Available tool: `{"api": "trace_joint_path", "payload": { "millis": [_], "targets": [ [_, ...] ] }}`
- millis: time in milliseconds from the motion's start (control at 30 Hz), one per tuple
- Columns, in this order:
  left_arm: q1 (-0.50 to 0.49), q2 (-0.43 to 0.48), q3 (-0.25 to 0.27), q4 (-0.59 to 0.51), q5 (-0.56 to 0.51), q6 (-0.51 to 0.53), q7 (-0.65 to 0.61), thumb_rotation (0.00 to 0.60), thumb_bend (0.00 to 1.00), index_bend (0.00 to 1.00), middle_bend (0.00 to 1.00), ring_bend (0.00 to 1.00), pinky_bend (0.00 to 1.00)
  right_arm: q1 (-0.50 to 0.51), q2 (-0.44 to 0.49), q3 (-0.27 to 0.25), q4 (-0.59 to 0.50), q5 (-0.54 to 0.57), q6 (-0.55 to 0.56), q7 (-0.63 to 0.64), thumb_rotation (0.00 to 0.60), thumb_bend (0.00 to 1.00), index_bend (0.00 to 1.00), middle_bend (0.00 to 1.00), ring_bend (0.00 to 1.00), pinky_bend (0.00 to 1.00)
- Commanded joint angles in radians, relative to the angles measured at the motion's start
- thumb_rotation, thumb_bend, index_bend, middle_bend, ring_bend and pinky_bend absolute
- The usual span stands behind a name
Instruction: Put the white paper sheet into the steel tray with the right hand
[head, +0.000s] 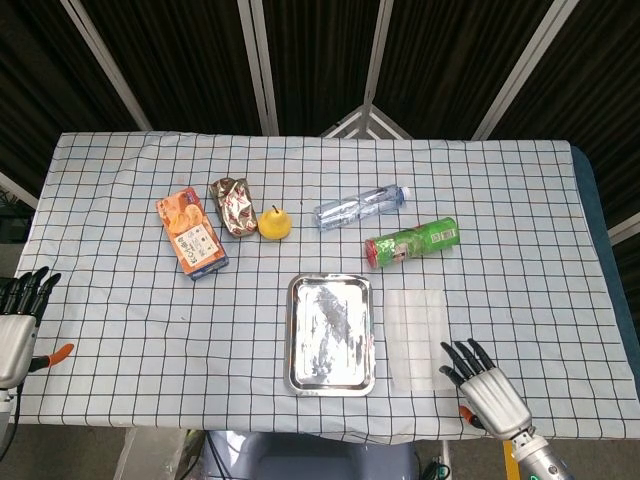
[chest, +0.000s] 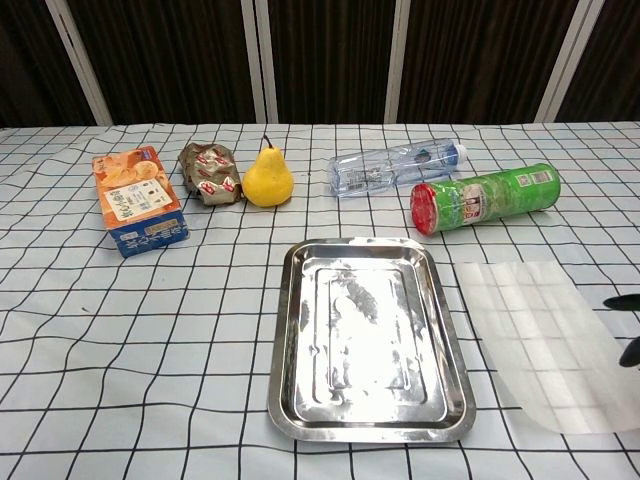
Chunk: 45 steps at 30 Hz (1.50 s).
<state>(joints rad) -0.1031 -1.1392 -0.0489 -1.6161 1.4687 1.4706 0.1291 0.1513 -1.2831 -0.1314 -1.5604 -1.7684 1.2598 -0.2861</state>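
The white paper sheet (head: 418, 337) (chest: 545, 342) lies flat on the checked cloth, just right of the steel tray (head: 330, 335) (chest: 368, 340). The tray holds nothing. My right hand (head: 488, 392) hovers near the front edge of the table, just right of the sheet's near corner, fingers spread and holding nothing. In the chest view only its dark fingertips (chest: 626, 302) show at the right border. My left hand (head: 17, 318) stays at the far left off the table's edge, fingers apart and empty.
Behind the tray lie a green can (head: 411, 241) on its side, a clear water bottle (head: 361, 206), a yellow pear (head: 274, 223), a crumpled snack bag (head: 232, 205) and an orange box (head: 190, 233). The table's front edge runs just below the tray.
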Motion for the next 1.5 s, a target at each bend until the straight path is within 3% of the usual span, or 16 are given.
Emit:
{"api": "trace_joint_path", "payload": {
  "millis": [33, 367, 867, 1067, 1333, 1500],
  "targets": [
    [0.000, 0.000, 0.000, 0.000, 0.001, 0.001, -0.001, 0.600, 0.06, 0.00, 0.00, 0.00, 0.00, 0.002, -0.031, 0.004, 0.016, 0.013, -0.013, -0.021, 0.600, 0.31, 0.28, 0.05, 0.00, 0.00],
    [-0.001, 0.001, 0.000, -0.001, -0.003, -0.003, -0.002, 0.600, 0.07, 0.00, 0.00, 0.00, 0.00, 0.023, -0.097, 0.039, 0.073, 0.057, -0.044, -0.064, 0.600, 0.31, 0.28, 0.05, 0.00, 0.00],
    [-0.001, 0.002, -0.003, -0.007, -0.013, -0.006, -0.001, 0.600, 0.06, 0.00, 0.00, 0.00, 0.00, 0.037, -0.129, 0.050, 0.128, 0.096, -0.055, -0.058, 0.600, 0.31, 0.29, 0.06, 0.00, 0.00],
    [-0.002, 0.002, -0.003, -0.008, -0.015, -0.009, -0.001, 0.600, 0.06, 0.00, 0.00, 0.00, 0.00, 0.045, -0.152, 0.057, 0.150, 0.105, -0.056, -0.049, 0.600, 0.33, 0.34, 0.08, 0.00, 0.00],
    [-0.003, 0.002, -0.004, -0.008, -0.017, -0.011, -0.004, 0.600, 0.07, 0.00, 0.00, 0.00, 0.00, 0.052, -0.169, 0.047, 0.180, 0.071, -0.020, 0.003, 0.600, 0.50, 0.52, 0.13, 0.00, 0.00],
    [-0.003, 0.002, -0.003, -0.008, -0.017, -0.010, -0.004, 0.600, 0.06, 0.00, 0.00, 0.00, 0.00, 0.052, -0.170, 0.039, 0.185, 0.061, -0.005, 0.018, 0.600, 0.54, 0.56, 0.14, 0.00, 0.00]
  ]
}}
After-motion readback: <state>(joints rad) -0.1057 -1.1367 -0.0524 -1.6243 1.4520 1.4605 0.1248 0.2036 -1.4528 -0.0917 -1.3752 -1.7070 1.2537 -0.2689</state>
